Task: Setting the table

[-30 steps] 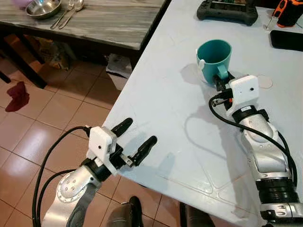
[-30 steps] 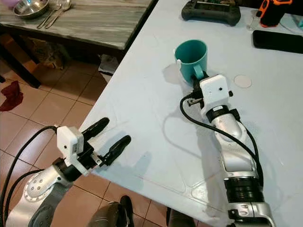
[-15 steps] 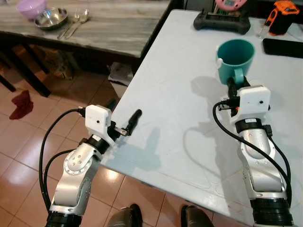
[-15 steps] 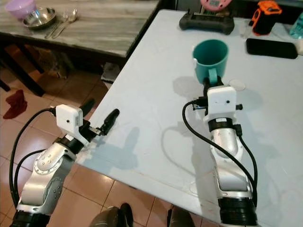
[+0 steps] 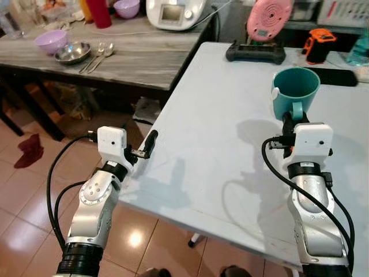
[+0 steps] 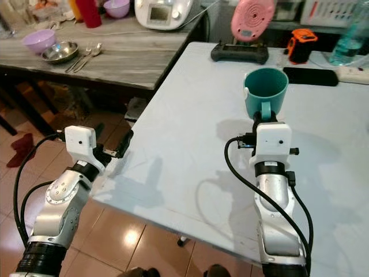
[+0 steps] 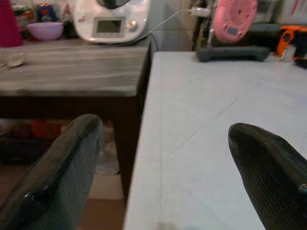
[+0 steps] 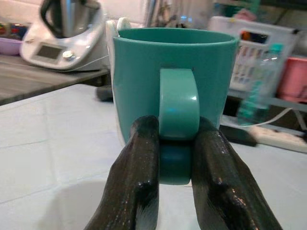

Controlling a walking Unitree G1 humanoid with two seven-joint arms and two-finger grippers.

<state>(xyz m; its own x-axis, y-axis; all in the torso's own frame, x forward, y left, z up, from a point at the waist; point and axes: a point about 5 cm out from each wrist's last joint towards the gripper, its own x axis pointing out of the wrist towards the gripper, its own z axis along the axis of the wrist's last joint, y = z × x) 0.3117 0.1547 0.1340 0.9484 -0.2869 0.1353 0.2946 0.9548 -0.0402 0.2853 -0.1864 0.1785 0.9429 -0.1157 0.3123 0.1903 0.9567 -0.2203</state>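
Currently, risk notes:
mug: teal mug (image 5: 295, 91) upright, carried by its handle above the white table (image 5: 219, 144); its shadow falls on the tabletop nearer the robot, so it looks lifted, though contact is hard to rule out.
right gripper: right gripper (image 8: 175, 158) clamps the handle (image 8: 178, 109) from both sides, fingers (image 8: 139, 167) low on the loop.
left gripper: left gripper (image 7: 163, 158) empty, fingers spread wide, at the table's near-left edge.
risk 1: the pinch is on the handle alone, so the mug could swing or rotate about the grip if the arm moves fast, then slip out.
risk 2: setting it down tilted could tip it, since the body hangs off to one side of the grip.
risk 3: controller (image 5: 255, 53) and phone (image 5: 337, 76) lie beyond the mug; pushing too far forward could knock them.
risk 4: left gripper hangs at the table edge and could bump it if the robot steps or turns.
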